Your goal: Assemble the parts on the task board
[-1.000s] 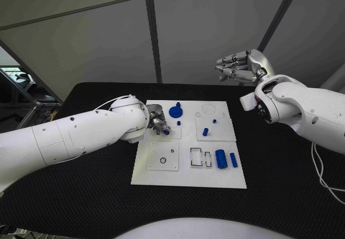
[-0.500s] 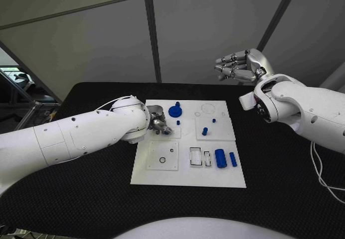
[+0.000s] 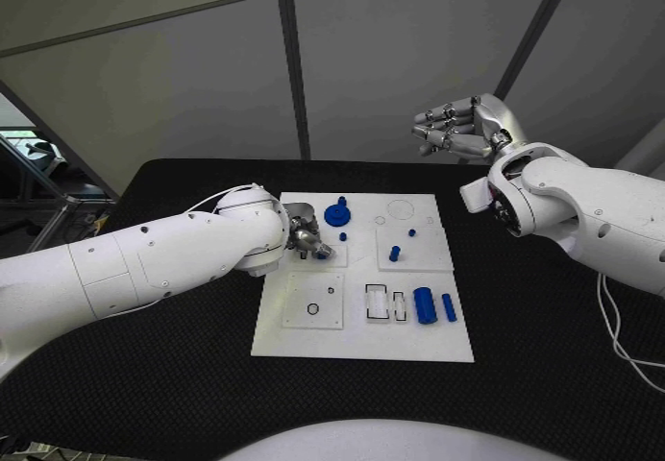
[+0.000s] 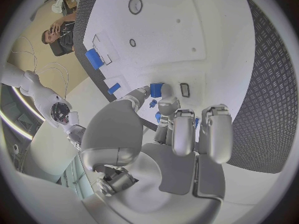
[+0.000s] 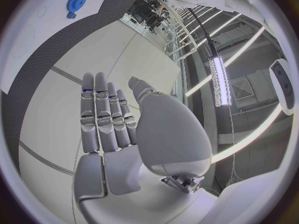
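The task board (image 3: 363, 336), a white plate, lies in the middle of the black table (image 3: 181, 384) with small blue parts spread over it. A blue gear-like disc (image 3: 338, 214) sits near the board's far edge, a short blue peg (image 3: 395, 254) stands in the raised panel on the right side, and a thick blue cylinder (image 3: 426, 305) lies just beside a thinner blue pin (image 3: 449, 307) near the board's right edge, next to two rectangular slots (image 3: 379, 302). A small black ring (image 3: 313, 309) rests on the square panel at the near left.

The left hand (image 3: 307, 240) is down over the board's left side, its fingers curled toward the surface; in the left wrist view its fingertips (image 4: 167, 104) close around a small blue part (image 4: 156, 89) held against the board, with other blue bits just beside them.

The right hand (image 3: 457, 129) is raised above the table's far edge, well apart from the board; the right wrist view shows its fingers (image 5: 104, 115) extended side by side and nothing in its palm.
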`<state>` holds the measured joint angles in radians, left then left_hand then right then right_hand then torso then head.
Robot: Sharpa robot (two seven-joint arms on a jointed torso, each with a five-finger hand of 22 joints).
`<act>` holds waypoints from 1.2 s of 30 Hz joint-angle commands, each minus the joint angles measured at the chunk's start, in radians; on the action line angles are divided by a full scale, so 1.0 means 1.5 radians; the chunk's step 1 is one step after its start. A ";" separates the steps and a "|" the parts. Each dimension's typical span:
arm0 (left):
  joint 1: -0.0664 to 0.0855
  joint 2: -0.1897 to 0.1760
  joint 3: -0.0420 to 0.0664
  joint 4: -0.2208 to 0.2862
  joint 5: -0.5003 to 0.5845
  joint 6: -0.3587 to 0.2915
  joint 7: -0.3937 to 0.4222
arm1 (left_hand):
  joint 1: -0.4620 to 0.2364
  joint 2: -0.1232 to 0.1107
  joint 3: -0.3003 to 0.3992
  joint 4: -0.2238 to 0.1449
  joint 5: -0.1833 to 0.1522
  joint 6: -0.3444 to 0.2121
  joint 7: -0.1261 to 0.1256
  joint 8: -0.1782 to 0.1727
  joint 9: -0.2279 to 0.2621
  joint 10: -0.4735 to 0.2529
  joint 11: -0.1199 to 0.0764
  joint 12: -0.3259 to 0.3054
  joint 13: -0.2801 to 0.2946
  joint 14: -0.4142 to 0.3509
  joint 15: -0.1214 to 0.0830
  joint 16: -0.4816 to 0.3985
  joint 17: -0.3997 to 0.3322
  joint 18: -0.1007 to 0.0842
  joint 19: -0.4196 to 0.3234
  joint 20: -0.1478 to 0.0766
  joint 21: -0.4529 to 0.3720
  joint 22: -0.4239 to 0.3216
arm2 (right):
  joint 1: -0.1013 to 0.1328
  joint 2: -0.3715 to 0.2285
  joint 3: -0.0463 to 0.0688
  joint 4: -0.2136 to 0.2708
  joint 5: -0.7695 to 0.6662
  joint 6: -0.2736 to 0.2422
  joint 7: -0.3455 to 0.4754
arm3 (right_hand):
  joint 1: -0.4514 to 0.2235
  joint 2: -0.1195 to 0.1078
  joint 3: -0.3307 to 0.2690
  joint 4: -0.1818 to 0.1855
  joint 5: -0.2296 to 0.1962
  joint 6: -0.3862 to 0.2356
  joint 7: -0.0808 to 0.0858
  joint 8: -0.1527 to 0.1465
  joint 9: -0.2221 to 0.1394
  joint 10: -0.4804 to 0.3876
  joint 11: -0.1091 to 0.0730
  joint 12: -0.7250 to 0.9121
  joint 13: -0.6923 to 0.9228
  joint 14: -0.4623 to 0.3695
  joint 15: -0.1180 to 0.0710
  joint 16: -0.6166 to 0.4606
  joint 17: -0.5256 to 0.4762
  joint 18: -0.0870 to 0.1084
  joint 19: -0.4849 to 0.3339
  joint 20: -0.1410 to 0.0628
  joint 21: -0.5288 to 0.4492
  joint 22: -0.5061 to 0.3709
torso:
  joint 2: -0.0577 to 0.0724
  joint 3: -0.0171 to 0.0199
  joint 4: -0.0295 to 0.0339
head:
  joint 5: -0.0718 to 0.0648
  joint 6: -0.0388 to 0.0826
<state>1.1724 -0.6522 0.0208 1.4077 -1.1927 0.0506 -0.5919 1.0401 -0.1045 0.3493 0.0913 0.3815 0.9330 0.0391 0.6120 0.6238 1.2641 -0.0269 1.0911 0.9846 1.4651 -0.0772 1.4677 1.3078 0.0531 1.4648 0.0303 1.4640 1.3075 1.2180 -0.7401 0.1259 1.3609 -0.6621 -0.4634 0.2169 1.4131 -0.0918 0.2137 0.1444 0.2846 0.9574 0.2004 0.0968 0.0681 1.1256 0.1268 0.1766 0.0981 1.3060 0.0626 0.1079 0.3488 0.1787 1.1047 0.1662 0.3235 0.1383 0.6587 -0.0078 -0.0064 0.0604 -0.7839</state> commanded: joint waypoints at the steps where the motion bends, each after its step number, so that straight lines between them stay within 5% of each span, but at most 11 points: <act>1: 0.000 0.000 0.000 -0.004 0.002 -0.002 0.000 | 0.000 0.006 -0.005 0.001 -0.001 0.005 0.000 -0.004 0.000 0.003 -0.001 0.004 0.000 0.051 -0.006 -0.003 0.114 -0.012 0.023 -0.004 0.003 0.073 | 0.001 0.001 0.001 0.000 -0.001 0.003 0.003 | -0.006 -0.001 -0.003 0.000 0.002 0.003 0.002 -0.005 0.001 0.003 0.001 -0.002 -0.001 0.005 0.000 -0.003 -0.001 0.003 0.005 0.000 -0.003 -0.001 | 0.000 -0.0002 0.0005 | 0.000 0.000; 8: 0.000 -0.003 0.001 -0.004 0.016 0.002 -0.001 | 0.008 0.019 -0.009 0.006 0.000 0.004 0.000 -0.006 0.001 0.002 -0.001 0.003 0.000 0.051 -0.006 -0.004 0.114 -0.012 0.022 -0.004 0.002 0.073 | 0.001 0.001 0.001 -0.001 -0.001 0.005 0.003 | -0.006 -0.001 -0.003 0.000 0.002 0.003 0.002 -0.005 0.001 0.003 0.001 -0.002 -0.001 0.005 0.000 -0.003 -0.001 0.003 0.005 0.000 -0.003 -0.001 | 0.000 -0.0006 0.0011 | 0.000 -0.001; 22: 0.000 -0.006 0.007 -0.004 0.042 0.015 -0.003 | 0.070 0.069 0.033 -0.011 0.005 -0.010 0.002 -0.009 0.007 -0.006 -0.001 -0.006 -0.006 0.051 -0.006 -0.004 0.114 -0.011 0.020 -0.004 -0.002 0.069 | 0.001 0.003 0.001 -0.004 -0.001 0.008 0.002 | -0.007 -0.001 -0.003 0.001 0.003 0.003 0.002 -0.005 0.001 0.003 0.002 -0.003 -0.002 0.005 0.000 -0.004 -0.001 0.003 0.005 0.000 -0.004 -0.002 | 0.000 -0.0007 0.0011 | 0.002 -0.002; 29: 0.000 -0.005 0.009 -0.010 0.044 0.016 -0.004 | 0.071 0.078 0.048 -0.009 -0.003 -0.013 0.004 -0.007 0.010 -0.007 0.001 -0.008 -0.007 0.051 -0.004 -0.005 0.114 -0.011 0.020 -0.003 -0.003 0.069 | 0.001 0.003 0.001 -0.005 -0.001 0.009 0.002 | -0.007 -0.001 -0.003 0.001 0.003 0.003 0.002 -0.005 0.001 0.003 0.002 -0.003 -0.002 0.005 0.000 -0.004 -0.001 0.003 0.005 0.000 -0.004 -0.002 | 0.000 -0.0002 0.0010 | 0.002 -0.002; 30: 0.000 -0.005 0.010 -0.011 0.045 0.016 -0.004 | 0.070 0.079 0.051 -0.009 -0.014 -0.014 0.004 -0.007 0.011 -0.007 0.002 -0.008 -0.007 0.051 -0.004 -0.005 0.114 -0.011 0.020 -0.002 -0.003 0.069 | 0.001 0.004 0.001 -0.005 -0.001 0.009 0.002 | -0.007 -0.001 -0.003 0.001 0.003 0.003 0.002 -0.005 0.001 0.003 0.002 -0.003 -0.002 0.005 0.000 -0.004 -0.001 0.003 0.005 0.000 -0.004 -0.002 | 0.000 -0.0002 0.0012 | 0.002 -0.002; 31: 0.000 -0.004 0.010 -0.013 0.045 0.017 -0.004 | 0.073 0.082 0.061 -0.010 -0.055 -0.016 0.004 -0.006 0.013 -0.008 0.002 -0.009 -0.007 0.051 -0.004 -0.005 0.114 -0.011 0.020 -0.002 -0.003 0.069 | 0.001 0.004 0.001 -0.005 -0.001 0.009 0.002 | -0.007 -0.001 -0.003 0.001 0.003 0.003 0.002 -0.005 0.001 0.003 0.002 -0.003 -0.002 0.005 0.000 -0.004 -0.001 0.003 0.005 0.000 -0.004 -0.002 | 0.000 -0.0002 0.0012 | 0.002 -0.002; 32: 0.000 -0.004 0.010 -0.014 0.046 0.017 -0.004 | 0.081 0.083 0.089 -0.019 -0.132 -0.021 0.004 -0.007 0.015 -0.010 0.003 -0.011 -0.007 0.051 -0.005 -0.005 0.114 -0.011 0.019 -0.004 -0.004 0.069 | 0.001 0.004 0.001 -0.005 -0.001 0.009 0.002 | -0.007 -0.001 -0.003 0.001 0.003 0.003 0.002 -0.005 0.001 0.003 0.002 -0.003 -0.002 0.005 0.000 -0.004 -0.001 0.003 0.005 0.000 -0.004 -0.002 | 0.000 -0.0003 0.0011 | 0.002 -0.002; 33: 0.000 -0.003 0.011 -0.016 0.046 0.018 -0.004 | 0.079 0.083 0.112 -0.021 -0.163 -0.021 0.006 -0.007 0.017 -0.010 0.002 -0.010 -0.007 0.051 -0.004 -0.005 0.114 -0.011 0.020 -0.002 -0.004 0.069 | 0.001 0.004 0.001 -0.006 -0.001 0.009 0.002 | -0.007 -0.001 -0.003 0.001 0.003 0.003 0.002 -0.005 0.001 0.003 0.002 -0.003 -0.002 0.005 0.000 -0.004 -0.001 0.003 0.005 0.000 -0.004 -0.002 | 0.000 -0.0002 0.0011 | 0.003 -0.002; 36: 0.001 0.000 0.011 -0.022 0.047 0.020 -0.005 | 0.068 0.073 0.139 -0.024 -0.179 -0.021 0.006 -0.005 0.020 -0.010 0.003 -0.010 -0.007 0.051 -0.002 -0.005 0.114 -0.011 0.020 -0.001 -0.004 0.070 | 0.001 0.005 0.001 -0.006 -0.001 0.010 0.002 | -0.007 -0.001 -0.003 0.001 0.003 0.003 0.002 -0.005 0.001 0.003 0.002 -0.003 -0.002 0.005 0.000 -0.004 -0.001 0.003 0.005 0.000 -0.004 -0.002 | 0.000 0.0000 0.0007 | 0.003 -0.002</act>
<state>1.1744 -0.6532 0.0395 1.3850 -1.1214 0.0731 -0.5887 1.0890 -0.0481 0.5428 0.0700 0.1138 0.9054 0.0483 0.6002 0.6542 1.2523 -0.0224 1.0788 0.9750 1.4688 -0.0802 1.4638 1.3078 0.0530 1.4648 0.0304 1.4638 1.3075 1.2180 -0.7340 0.1259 1.3517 -0.6621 -0.4562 0.2159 1.4131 -0.0918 0.2137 0.1443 0.2845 0.9574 0.2004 0.0926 0.0681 1.1256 0.1268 0.1766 0.0969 1.3060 0.0626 0.1080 0.3481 0.1787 1.1047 0.1662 0.3239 0.1368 0.6581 -0.0081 -0.0045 0.0643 -0.7867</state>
